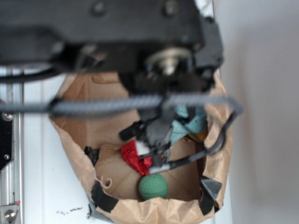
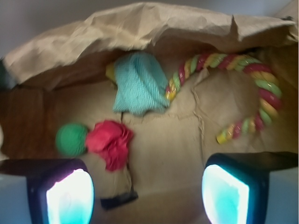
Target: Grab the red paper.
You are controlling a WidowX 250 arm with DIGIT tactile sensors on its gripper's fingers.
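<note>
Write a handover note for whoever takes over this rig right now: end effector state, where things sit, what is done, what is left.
End effector: open and empty, down inside the brown paper bag, still well above its floor.
Red paper: lying on the bag floor, touching the green ball, off toward one finger rather than centred between them.
Also in the bag: a teal cloth and a striped rope, further back.
Done: the approach into the bag.
Left: centre over the red paper, lower, close on it without catching the ball, and lift.

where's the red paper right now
In the wrist view, the red paper lies on the brown paper bag floor at lower left, touching the green ball, below the teal cloth.
</note>
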